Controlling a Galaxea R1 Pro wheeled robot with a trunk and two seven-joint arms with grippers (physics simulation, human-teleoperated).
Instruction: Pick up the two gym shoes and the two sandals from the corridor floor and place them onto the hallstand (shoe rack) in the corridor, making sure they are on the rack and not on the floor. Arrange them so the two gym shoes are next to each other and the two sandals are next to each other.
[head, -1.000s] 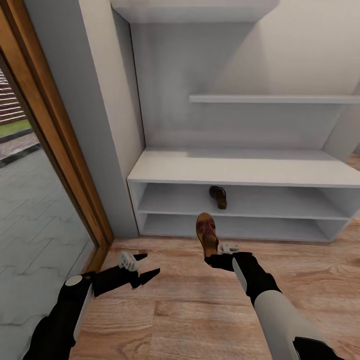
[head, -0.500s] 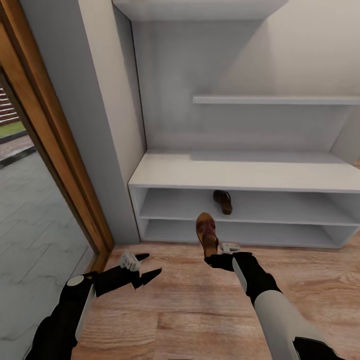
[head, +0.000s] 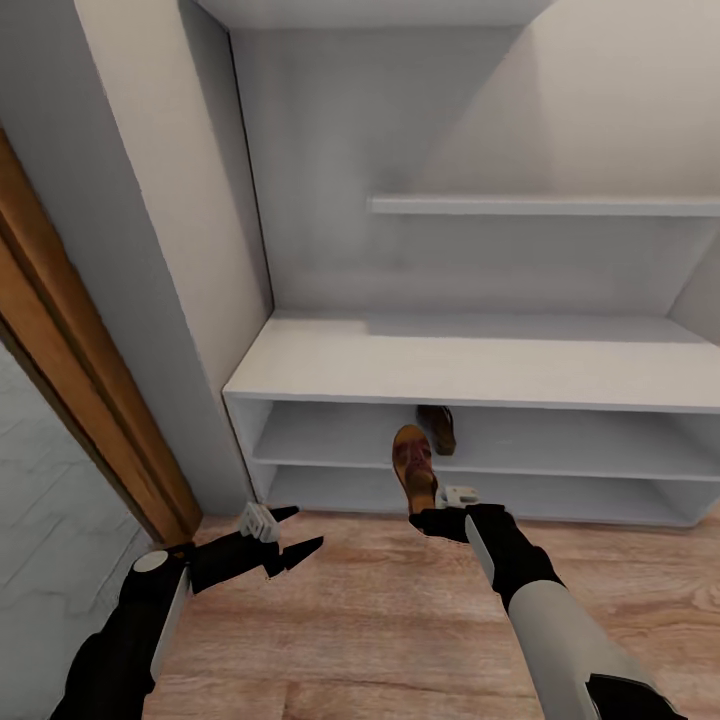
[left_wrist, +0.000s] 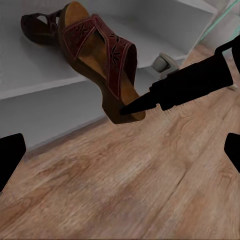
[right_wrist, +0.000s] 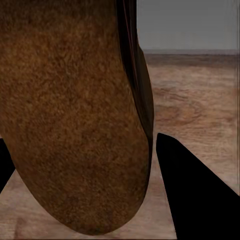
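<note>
Upper cubby of hallstand (head: 330, 437) open at 12 o'clock; second sandal (head: 438, 428) occupies its middle, free room at 10 and 2. Bench top (head: 480, 360) overhangs opening. Wall (head: 170, 250) blocks 9 o'clock. Corridor floor (head: 380, 610) bare at 6.

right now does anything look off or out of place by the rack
Nothing is spilled or damaged. One sandal lies on the hallstand's upper cubby shelf; its mate hangs above the floor, pinched at the heel by the right gripper.
</note>
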